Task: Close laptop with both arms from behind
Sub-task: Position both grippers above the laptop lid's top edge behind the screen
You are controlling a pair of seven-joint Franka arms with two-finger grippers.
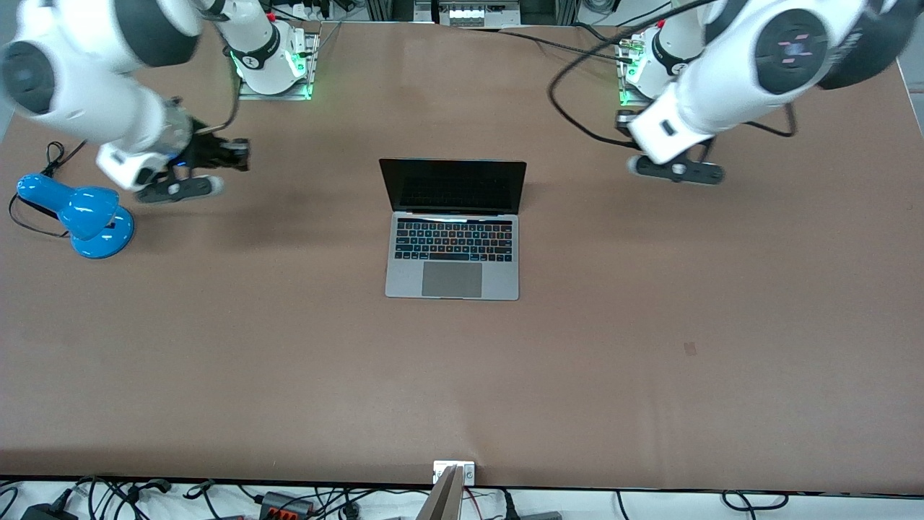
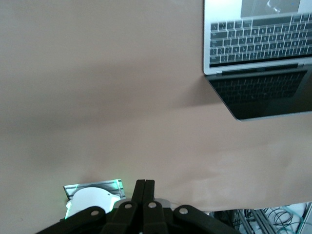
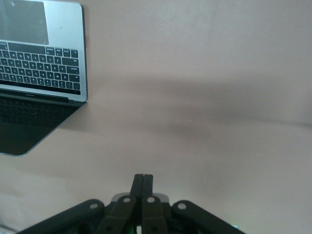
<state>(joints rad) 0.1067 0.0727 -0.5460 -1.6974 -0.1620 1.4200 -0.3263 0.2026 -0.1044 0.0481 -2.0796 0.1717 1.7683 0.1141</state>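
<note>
The laptop (image 1: 452, 227) is sitting open in the middle of the table (image 1: 650, 375), its dark screen standing upright at the edge toward the arms' bases and its keyboard facing the front camera. The right gripper (image 3: 143, 184) is hanging over bare table toward the right arm's end, fingers pressed together, well apart from the laptop. The left gripper (image 2: 145, 187) is hanging over bare table toward the left arm's end, fingers likewise together, holding nothing. A blue lamp (image 1: 85, 215) is standing near the right gripper
</note>
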